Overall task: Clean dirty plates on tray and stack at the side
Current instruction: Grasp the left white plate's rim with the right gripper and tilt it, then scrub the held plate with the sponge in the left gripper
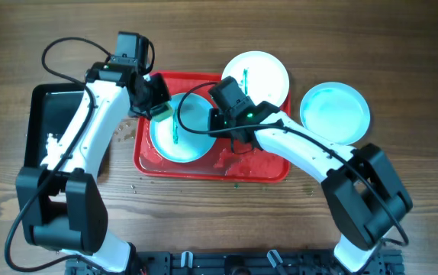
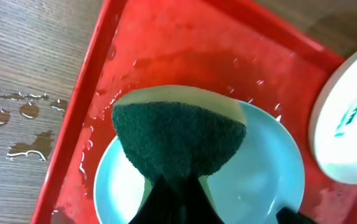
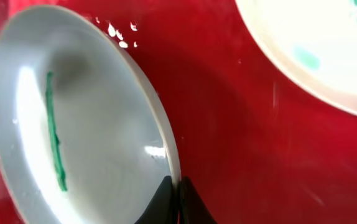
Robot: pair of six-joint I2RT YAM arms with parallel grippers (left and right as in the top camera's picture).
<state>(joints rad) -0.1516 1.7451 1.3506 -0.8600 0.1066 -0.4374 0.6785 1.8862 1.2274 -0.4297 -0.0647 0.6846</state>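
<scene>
A pale mint plate (image 1: pixel 187 130) with a green streak lies on the red tray (image 1: pixel 261 166). My right gripper (image 1: pixel 220 121) is shut on its right rim; the right wrist view shows the fingers (image 3: pixel 178 186) pinching the rim of the plate (image 3: pixel 91 124). My left gripper (image 1: pixel 160 107) is shut on a green sponge (image 2: pixel 175 140) and holds it over the plate's (image 2: pixel 259 180) left side. A second marked plate (image 1: pixel 259 75) rests on the tray's back right corner. A third plate (image 1: pixel 335 111) without a mark sits on the table to the tray's right.
A black tray (image 1: pixel 43 107) stands at the left under my left arm. Water drops (image 2: pixel 23 118) lie on the wooden table beside the red tray's left rim (image 2: pixel 85 106). The red tray's floor is wet.
</scene>
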